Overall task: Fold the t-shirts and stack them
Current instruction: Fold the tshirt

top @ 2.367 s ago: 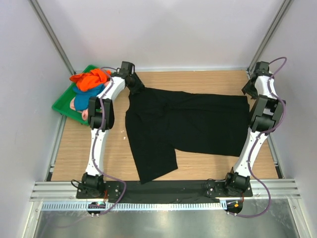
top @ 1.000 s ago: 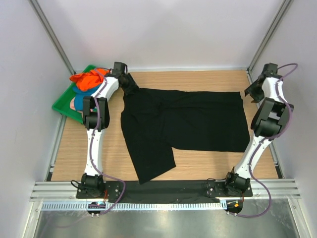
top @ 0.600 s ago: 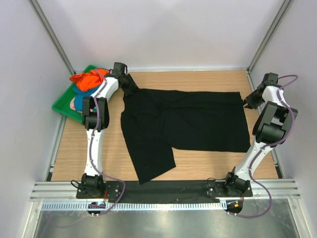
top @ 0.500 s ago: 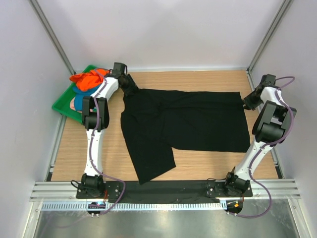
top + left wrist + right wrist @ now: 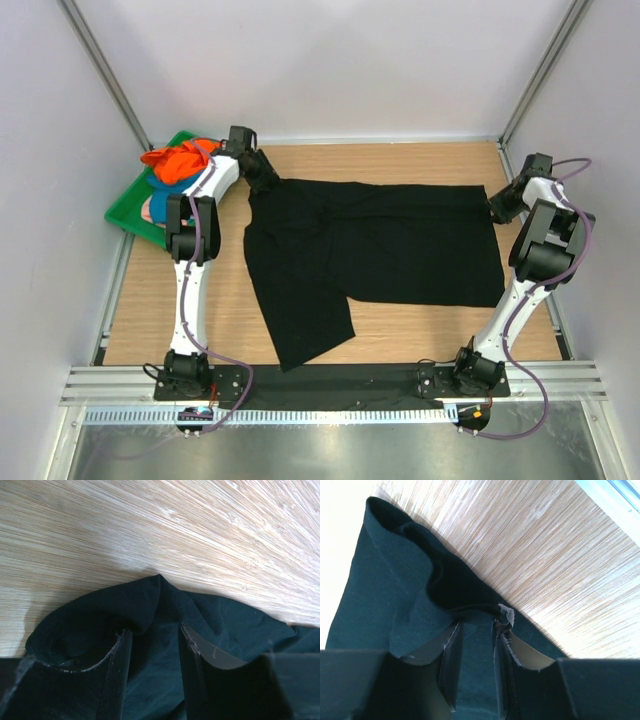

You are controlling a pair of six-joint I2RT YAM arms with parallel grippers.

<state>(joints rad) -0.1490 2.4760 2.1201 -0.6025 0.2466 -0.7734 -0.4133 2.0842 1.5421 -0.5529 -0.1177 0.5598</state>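
Wooden table [image 5: 420, 335]: we are starting the black t-shirt [image 5: 390, 245] fold.
Left gripper [image 5: 152, 632] and right gripper [image 5: 477, 624] are open at its far edge; next likely calls for gripping, then lifting together.

Both arms extend forward, wrists pitched down. The left end effector [image 5: 262, 172] is at a fold of the black t-shirt [image 5: 380, 240] with part-open jaws; the right end effector [image 5: 500, 206] likewise.

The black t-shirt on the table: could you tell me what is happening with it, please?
Two robot arms are handling the black t-shirt, spread on the wooden table. The left gripper has its jaws open at the far left corner, the right gripper at the far right corner. An orange t-shirt lies with others in the green tray.
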